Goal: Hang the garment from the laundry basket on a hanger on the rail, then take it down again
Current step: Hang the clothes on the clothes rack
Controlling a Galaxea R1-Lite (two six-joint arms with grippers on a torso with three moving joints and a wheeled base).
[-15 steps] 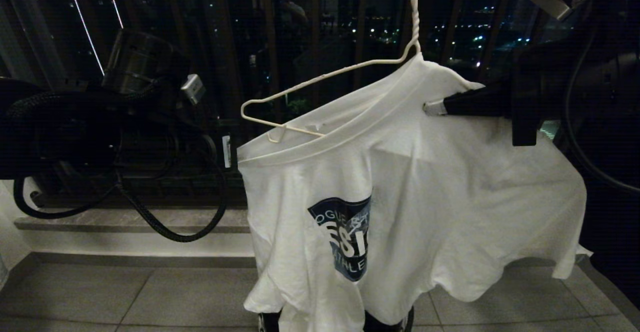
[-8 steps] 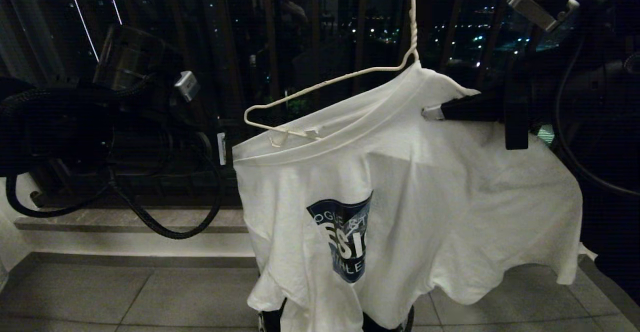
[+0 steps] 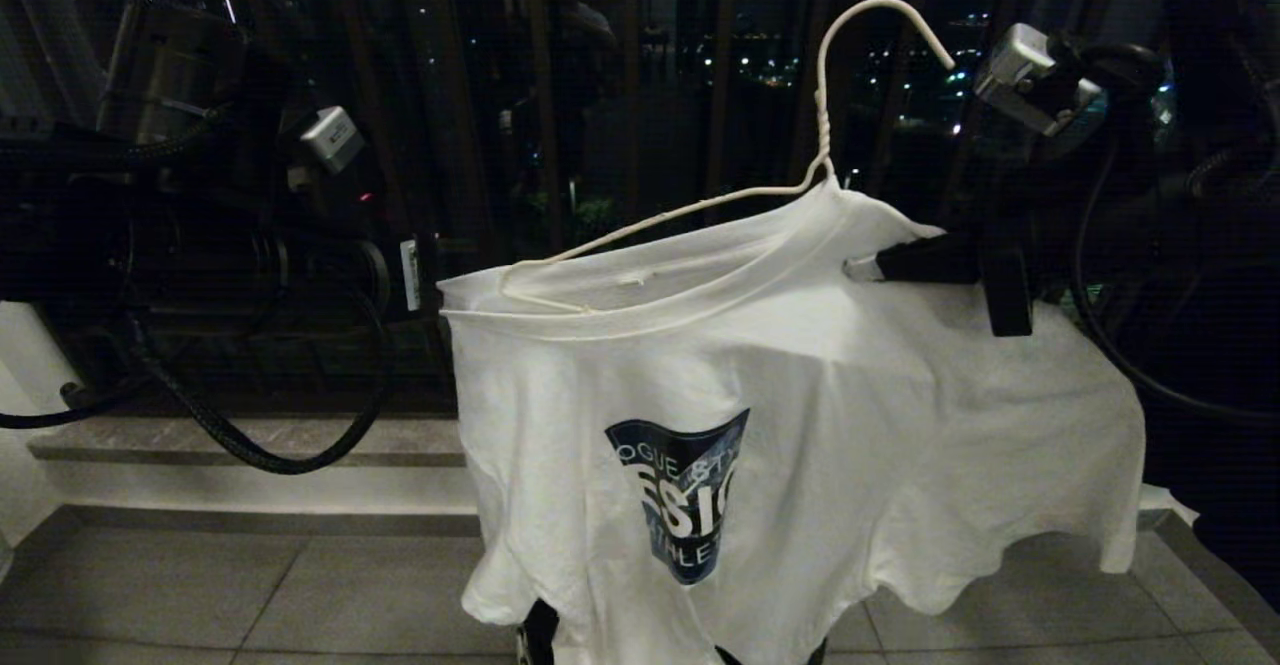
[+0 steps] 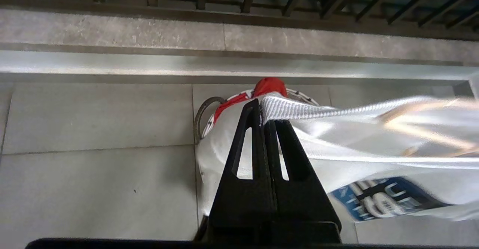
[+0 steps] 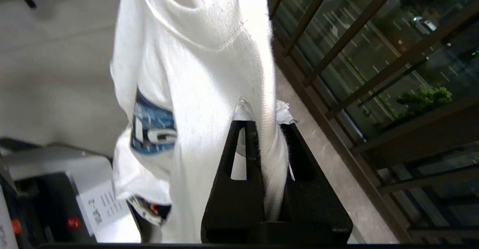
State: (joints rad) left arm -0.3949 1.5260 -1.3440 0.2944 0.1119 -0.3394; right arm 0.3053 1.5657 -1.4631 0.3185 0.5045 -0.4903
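Head view: the garment [image 3: 800,415] hangs stretched between both claws, the hanger [image 3: 700,210] threaded in its collar. Left gripper [image 4: 264,106] pinches the collar's ribbed edge; right gripper [image 5: 262,129] is clamped on the shoulder fabric.

A white T-shirt [image 3: 820,415] with a dark blue chest print bearing white letters hangs spread between the two arms, draped on a thin white wire hanger [image 3: 700,215] whose hook curves free in the air. The hanger's left shoulder end lies inside the neck opening; its right side is hidden under the cloth. The right gripper [image 3: 865,267] comes in from the right and meets the shirt's shoulder just below the hanger's twisted neck. The left arm [image 3: 190,255] stands at the left, its black cables looping down. Behind is a dark brown railing [image 3: 540,95] with vertical bars, and below, a grey tiled floor [image 3: 250,595].
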